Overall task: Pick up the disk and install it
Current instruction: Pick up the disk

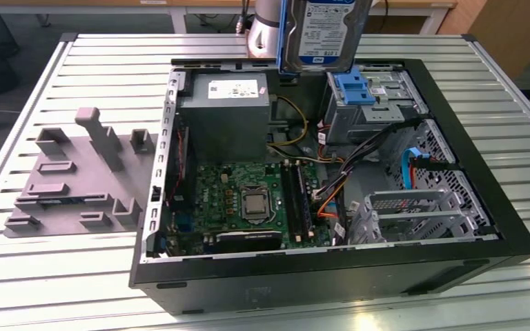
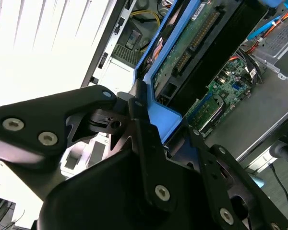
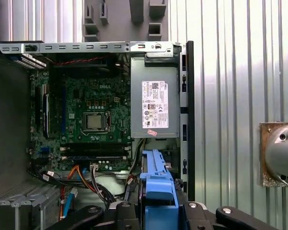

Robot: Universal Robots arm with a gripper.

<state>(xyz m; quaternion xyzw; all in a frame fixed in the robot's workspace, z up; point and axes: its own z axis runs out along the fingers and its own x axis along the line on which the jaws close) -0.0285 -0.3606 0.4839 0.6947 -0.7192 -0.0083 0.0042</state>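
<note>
The disk hangs upright above the far edge of the open computer case, its white-and-blue label facing the exterior view. A blue plastic carrier runs along its edge. In the second wrist view my gripper is shut on the disk, its black fingers clamping the blue carrier, with the drive's green circuit board showing. In the first wrist view the blue carrier of the disk sticks out from the gripper above the case's interior.
Inside the case sit a grey power-supply box, a green motherboard, bundled cables, and a metal drive bay holding a blue bracket. A grey moulded fixture lies on the slatted table at the exterior view's left.
</note>
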